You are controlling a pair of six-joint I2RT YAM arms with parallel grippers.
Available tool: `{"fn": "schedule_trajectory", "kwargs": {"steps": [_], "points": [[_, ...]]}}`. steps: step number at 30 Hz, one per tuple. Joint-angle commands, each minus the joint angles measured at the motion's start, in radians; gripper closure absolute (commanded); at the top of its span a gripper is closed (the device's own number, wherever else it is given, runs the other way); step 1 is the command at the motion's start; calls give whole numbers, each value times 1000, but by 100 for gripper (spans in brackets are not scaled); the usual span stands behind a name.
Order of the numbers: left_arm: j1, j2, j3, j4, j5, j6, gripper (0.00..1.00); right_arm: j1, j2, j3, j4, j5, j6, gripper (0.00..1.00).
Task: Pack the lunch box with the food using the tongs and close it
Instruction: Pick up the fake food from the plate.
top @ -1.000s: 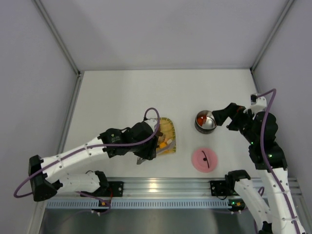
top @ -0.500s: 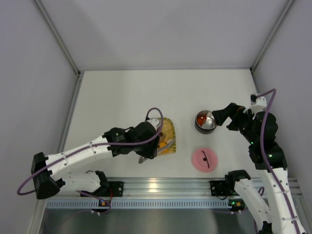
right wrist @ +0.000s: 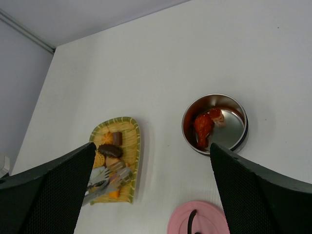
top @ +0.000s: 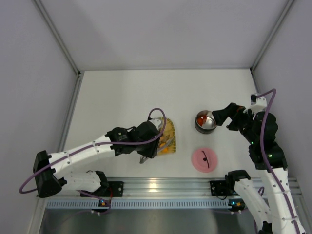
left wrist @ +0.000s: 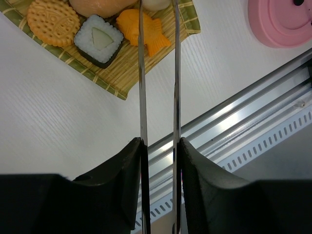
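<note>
1. Lunch box (right wrist: 233, 127): right of yellow tray (left wrist: 122, 85), open, two red pieces (right wrist: 202, 127) inside; lid (top: 204, 159) off, also right of tray.
2. Tongs (left wrist: 141, 73): over tray, pinched by left gripper (left wrist: 159, 142); right gripper (right wrist: 152, 146) wide, empty.
3. Remaining: most food (left wrist: 100, 39), closing.

Left gripper (left wrist: 159, 144) clamps long silvery tongs (left wrist: 141, 73) above the yellow woven tray (left wrist: 105, 80); right gripper (top: 219, 118), jaws spread wide, hovers well right of it.

The white table (top: 122, 97) carries a yellow woven tray (left wrist: 124, 66). Right of it stands the steel lunch box (right wrist: 233, 130), its pink lid (top: 205, 159) lying apart nearer the front edge.
</note>
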Motion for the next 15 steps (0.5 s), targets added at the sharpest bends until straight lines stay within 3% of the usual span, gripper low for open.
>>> {"fn": "schedule_trajectory", "kwargs": {"steps": [1,15], "points": [[-3,-14,29,41,3,9,62,-12,-3,24,15,4,-6,0],[-3,-19,154,36,-54,35,68,-11,-5,24,15,2,-1,1]]}}
